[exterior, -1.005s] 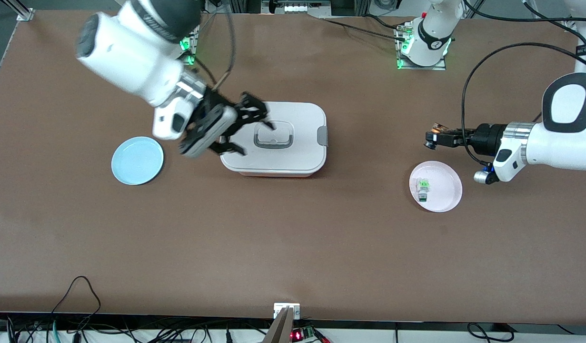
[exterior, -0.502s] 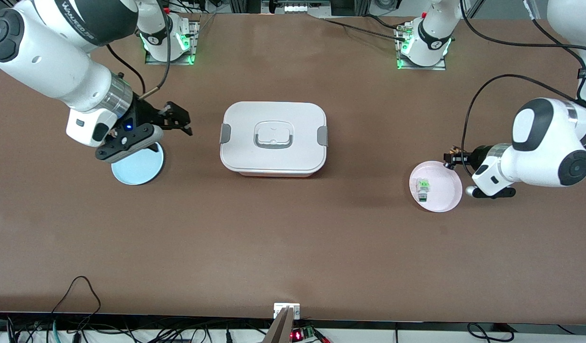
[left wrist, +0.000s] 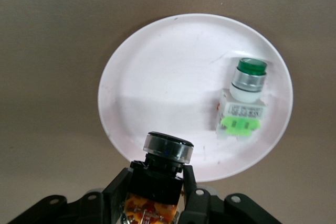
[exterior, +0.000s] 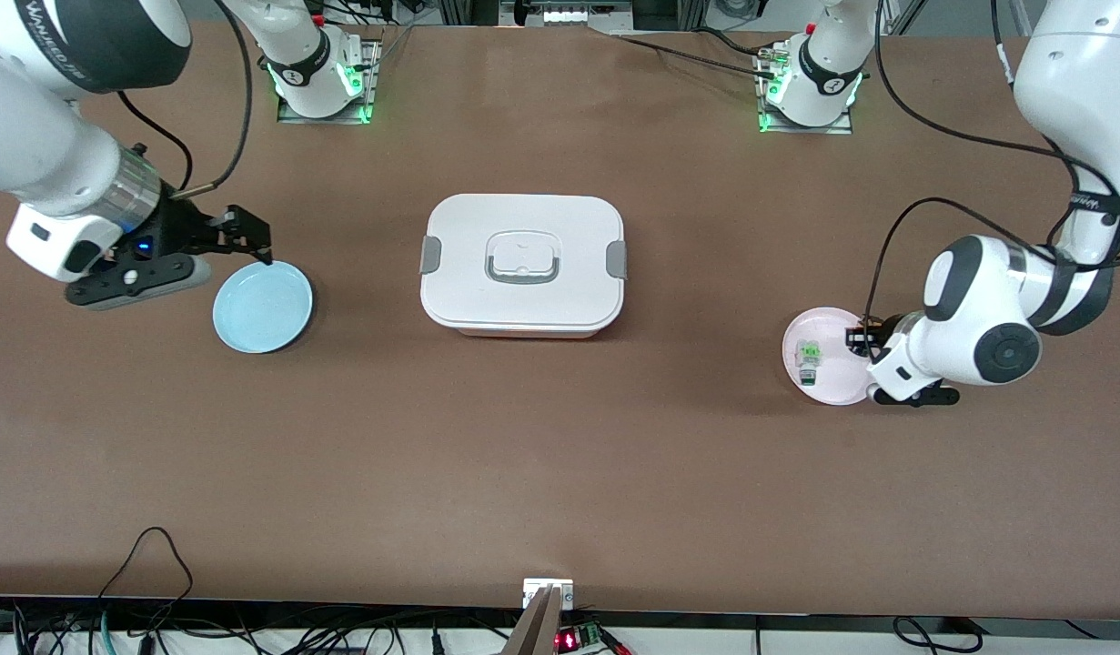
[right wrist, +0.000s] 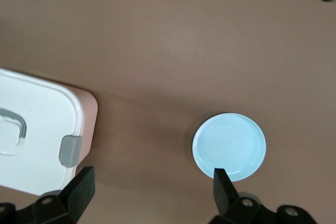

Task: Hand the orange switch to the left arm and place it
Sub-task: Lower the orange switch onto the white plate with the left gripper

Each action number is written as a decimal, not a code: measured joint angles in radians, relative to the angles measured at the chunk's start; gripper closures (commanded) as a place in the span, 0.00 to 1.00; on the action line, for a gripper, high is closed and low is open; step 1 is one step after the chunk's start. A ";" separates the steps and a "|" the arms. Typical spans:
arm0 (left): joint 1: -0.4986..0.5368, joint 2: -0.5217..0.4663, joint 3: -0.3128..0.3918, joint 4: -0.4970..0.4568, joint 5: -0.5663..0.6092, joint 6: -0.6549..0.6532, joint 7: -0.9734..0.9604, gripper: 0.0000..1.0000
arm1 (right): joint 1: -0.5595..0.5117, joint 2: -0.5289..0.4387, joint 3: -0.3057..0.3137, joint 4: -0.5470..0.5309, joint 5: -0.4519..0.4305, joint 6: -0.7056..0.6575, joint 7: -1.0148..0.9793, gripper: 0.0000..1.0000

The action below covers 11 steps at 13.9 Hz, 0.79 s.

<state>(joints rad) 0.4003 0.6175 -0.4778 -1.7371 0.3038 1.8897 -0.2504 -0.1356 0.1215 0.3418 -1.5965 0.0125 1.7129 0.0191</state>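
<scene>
Now our left gripper (left wrist: 160, 192) is closed on the orange switch (left wrist: 167, 156), over the pink plate's (left wrist: 157, 82) rim, beside the green switch (left wrist: 244, 98). We risk knocking that one if we descend. Our right gripper (exterior: 246, 238) moves away wide open, holding nothing, over the blue plate (exterior: 263, 307), well apart from the box (exterior: 523, 264).

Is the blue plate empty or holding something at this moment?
Empty. The blue plate shows only bare glaze in the front view and the right wrist view; the right hand, open, is over its rim.
</scene>
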 measured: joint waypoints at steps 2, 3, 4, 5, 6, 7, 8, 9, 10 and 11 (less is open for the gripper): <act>-0.007 0.037 0.000 0.000 0.025 0.038 -0.038 1.00 | 0.058 -0.031 -0.074 0.000 -0.009 -0.013 0.078 0.00; -0.011 0.050 0.000 0.000 0.046 0.060 -0.052 1.00 | 0.114 -0.044 -0.140 0.000 -0.017 -0.027 0.098 0.00; -0.015 0.059 0.001 0.001 0.053 0.074 -0.058 1.00 | 0.173 -0.054 -0.212 0.000 -0.023 -0.040 0.106 0.00; -0.017 0.064 0.001 0.001 0.053 0.080 -0.059 1.00 | 0.215 -0.062 -0.268 0.000 -0.025 -0.053 0.108 0.00; -0.020 0.064 0.001 0.002 0.053 0.084 -0.059 1.00 | 0.232 -0.067 -0.295 0.000 -0.025 -0.065 0.108 0.00; -0.025 0.065 0.001 0.002 0.053 0.094 -0.059 0.87 | 0.236 -0.071 -0.305 0.000 -0.026 -0.071 0.108 0.00; -0.035 0.067 0.005 0.002 0.053 0.109 -0.060 0.78 | 0.237 -0.075 -0.307 0.000 -0.026 -0.075 0.110 0.00; -0.045 0.071 0.013 0.002 0.053 0.127 -0.060 0.76 | 0.237 -0.079 -0.308 0.000 -0.026 -0.077 0.113 0.00; -0.051 0.074 0.020 0.003 0.053 0.141 -0.060 0.72 | 0.236 -0.082 -0.310 0.000 -0.027 -0.077 0.118 0.00; -0.051 0.077 0.023 0.004 0.053 0.148 -0.060 0.42 | 0.231 -0.087 -0.310 0.000 -0.028 -0.078 0.121 0.00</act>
<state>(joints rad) 0.3492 0.6944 -0.4551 -1.7331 0.3569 2.0377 -0.3107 0.0958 0.0349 0.0316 -1.5965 -0.0151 1.6352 0.1402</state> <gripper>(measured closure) 0.573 0.000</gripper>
